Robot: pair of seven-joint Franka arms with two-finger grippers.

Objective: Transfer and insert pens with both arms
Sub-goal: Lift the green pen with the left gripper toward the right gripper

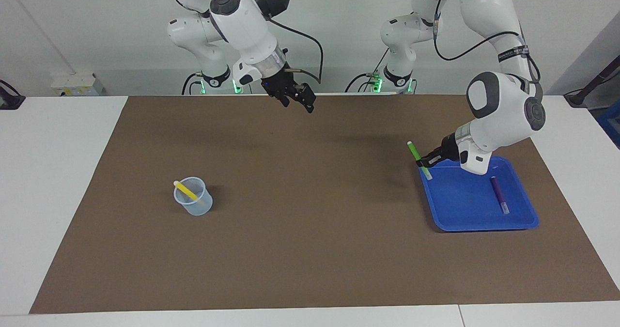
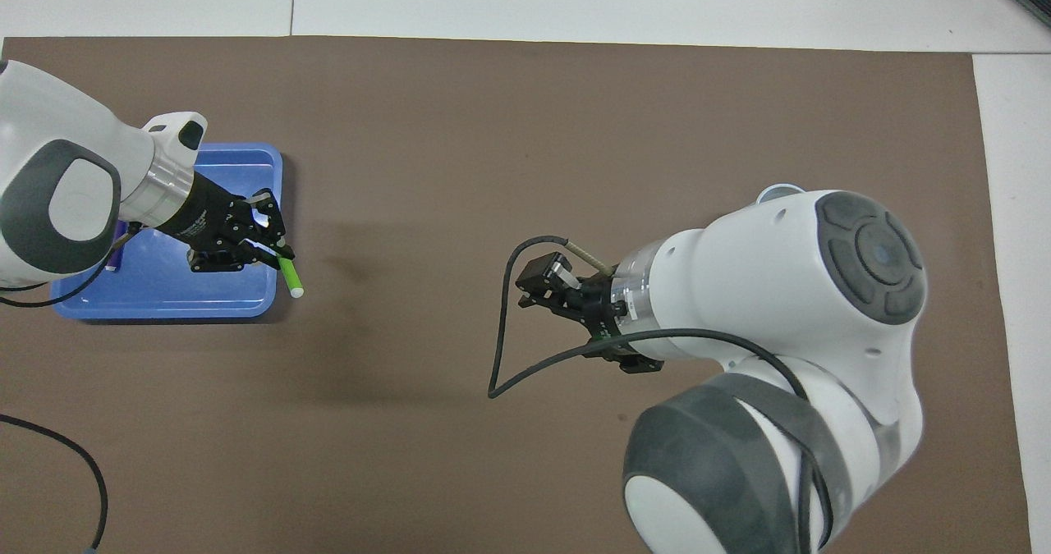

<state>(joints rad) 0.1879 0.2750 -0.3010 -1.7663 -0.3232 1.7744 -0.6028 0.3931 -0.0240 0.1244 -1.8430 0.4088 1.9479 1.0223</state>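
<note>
Left hand (image 1: pixel 426 161) pinches the green pen (image 1: pixel 418 159) at the blue tray (image 1: pixel 477 223) rim.
Its arm bends low at frame right; right hand (image 1: pixel 298 100) hangs spread, upper centre, over the counter (image 1: pixel 310 249).

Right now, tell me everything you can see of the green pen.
The green pen is a thin, short, bright green marker, apparently plastic, with a pale whitish end pointing down. It stands steeply tilted, not flat, over the blue tray at the rim nearest the table's middle, toward the left arm's end of the table. The left pincer is shut on its middle, so both ends stick out. Whether its lower end touches the tray rim cannot be told. The purple pen lies apart from it in the tray.
</note>
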